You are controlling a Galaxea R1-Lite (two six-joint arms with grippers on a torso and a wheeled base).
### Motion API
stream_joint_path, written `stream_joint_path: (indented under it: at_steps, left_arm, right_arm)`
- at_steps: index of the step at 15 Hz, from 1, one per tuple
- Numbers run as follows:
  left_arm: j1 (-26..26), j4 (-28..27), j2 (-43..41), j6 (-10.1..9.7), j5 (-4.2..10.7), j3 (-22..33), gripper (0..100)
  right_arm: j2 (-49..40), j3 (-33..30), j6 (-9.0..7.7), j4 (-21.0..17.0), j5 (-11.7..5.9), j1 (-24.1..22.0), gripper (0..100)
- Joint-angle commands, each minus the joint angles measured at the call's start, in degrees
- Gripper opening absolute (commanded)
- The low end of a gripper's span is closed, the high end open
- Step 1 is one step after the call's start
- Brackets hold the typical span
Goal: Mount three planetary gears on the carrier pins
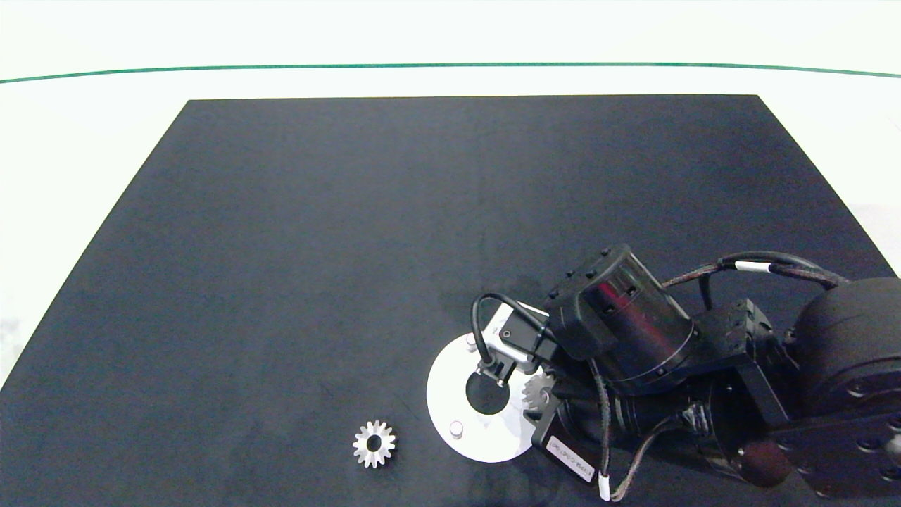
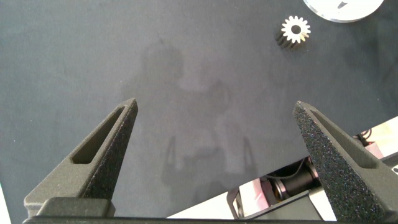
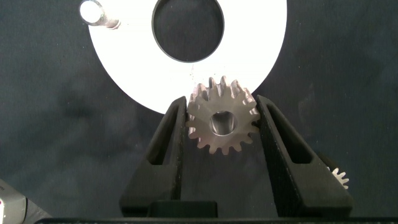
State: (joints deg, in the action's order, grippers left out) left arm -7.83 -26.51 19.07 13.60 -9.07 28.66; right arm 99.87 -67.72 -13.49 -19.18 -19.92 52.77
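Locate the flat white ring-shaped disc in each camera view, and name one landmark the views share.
Head view: the flat white ring-shaped disc lies on the dark mat near the bottom edge, right of centre, partly under the right arm.
Left wrist view: only its rim shows, at the top right corner.
Right wrist view: it fills the top centre.
Shared landmark: the disc's own round outer rim.

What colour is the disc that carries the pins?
White; the carrier disc shows best in the right wrist view, its pins light grey.
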Motion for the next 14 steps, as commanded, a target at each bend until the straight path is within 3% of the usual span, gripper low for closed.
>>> stream_joint_path:
  at_steps: [1, 7, 8, 14]
  left_arm:
    - [-0.1, -0.1, 0.1, 0.02, -0.07, 0.0, 100]
    - [-0.8, -0.2, 0.2, 0.02, -0.16, 0.0, 100]
    - [-0.8, -0.1, 0.1, 0.02, -0.16, 0.0, 100]
    - [-0.8, -0.2, 0.2, 0.02, -0.16, 0.0, 100]
  right_arm:
    - [0.8, 0.0, -0.04, 0.0, -0.12, -0.1, 4]
    - [1.1, -0.7, 0.05, 0.0, -0.12, -0.3, 4]
    - [1.2, -0.7, 0.05, 0.0, -0.12, -0.4, 100]
    - [1.5, -0.7, 0.05, 0.0, -0.12, -0.5, 100]
